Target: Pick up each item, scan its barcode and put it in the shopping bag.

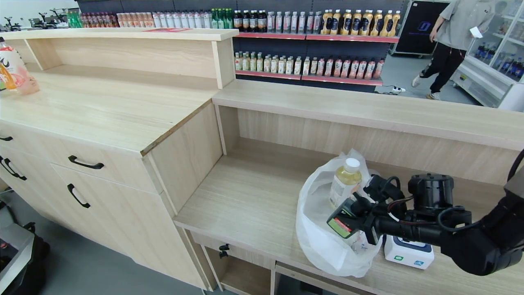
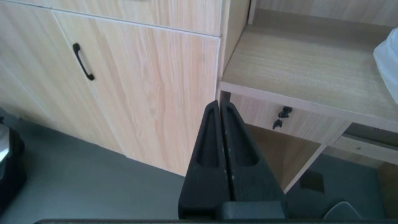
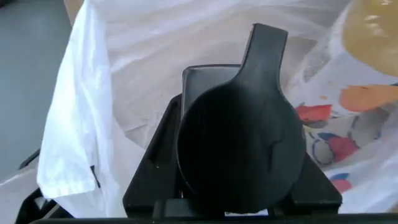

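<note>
A white plastic shopping bag [image 1: 323, 241] stands open on the lower counter, its thin film [image 3: 118, 81] spread wide in the right wrist view. Inside it stands a bottle of pale yellow drink [image 1: 346, 180] with a white cap, its yellow body [image 3: 373, 31] showing through the film. My right gripper [image 1: 348, 215] hangs over the bag's mouth, shut on a black item [image 1: 343, 220] with a green and red label. That item's dark rounded body [image 3: 239, 149] sits between the fingers. My left gripper [image 2: 221, 124] is shut and holds nothing, low in front of the cabinet doors.
A small white scanner box [image 1: 408, 252] sits on the counter just right of the bag. A peach-coloured bottle [image 1: 14, 69] stands on the higher counter at far left. Colourful packaging [image 3: 348, 124] lies in the bag. Cabinet doors with black handles [image 2: 84, 61] face the left gripper.
</note>
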Motion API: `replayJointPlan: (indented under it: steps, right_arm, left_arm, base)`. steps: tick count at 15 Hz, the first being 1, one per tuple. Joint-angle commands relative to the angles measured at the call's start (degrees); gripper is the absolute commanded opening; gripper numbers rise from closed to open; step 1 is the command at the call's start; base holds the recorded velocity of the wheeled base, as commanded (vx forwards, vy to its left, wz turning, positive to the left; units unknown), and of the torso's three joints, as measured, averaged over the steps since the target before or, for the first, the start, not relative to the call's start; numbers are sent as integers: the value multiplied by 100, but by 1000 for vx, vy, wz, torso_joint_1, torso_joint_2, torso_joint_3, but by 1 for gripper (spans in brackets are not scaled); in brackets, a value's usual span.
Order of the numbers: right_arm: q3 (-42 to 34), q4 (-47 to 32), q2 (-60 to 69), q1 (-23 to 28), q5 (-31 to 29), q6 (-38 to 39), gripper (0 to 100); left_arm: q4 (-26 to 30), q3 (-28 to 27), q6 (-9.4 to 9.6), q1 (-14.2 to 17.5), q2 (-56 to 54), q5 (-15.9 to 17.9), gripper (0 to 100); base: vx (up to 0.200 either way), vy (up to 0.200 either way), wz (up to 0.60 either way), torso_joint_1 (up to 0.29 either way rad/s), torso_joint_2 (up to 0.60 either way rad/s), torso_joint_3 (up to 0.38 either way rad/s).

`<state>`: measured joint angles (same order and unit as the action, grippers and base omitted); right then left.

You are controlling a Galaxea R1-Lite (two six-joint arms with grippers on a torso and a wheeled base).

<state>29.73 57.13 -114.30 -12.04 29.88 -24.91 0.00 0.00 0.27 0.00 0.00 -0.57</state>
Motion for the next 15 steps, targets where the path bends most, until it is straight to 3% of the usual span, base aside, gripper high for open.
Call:
replayJointPlan:
  steps: [1, 4, 15]
  right_arm:
    - [-3, 88, -277, -228, 9, -14, 0]
    - [-20, 484, -550, -395, 9, -14, 0]
    - [-117, 563, -884, -413, -17, -190, 0]
  left_arm:
    - [0, 0, 0, 0, 0, -4, 0]
    - [0, 0, 0, 0, 0, -4, 0]
    - [0, 0, 0, 0, 0, -4, 0]
  base:
    - [0, 0, 0, 0, 0, 0]
    - [0, 0, 0, 0, 0, 0]
    - [0, 0, 0, 0, 0, 0]
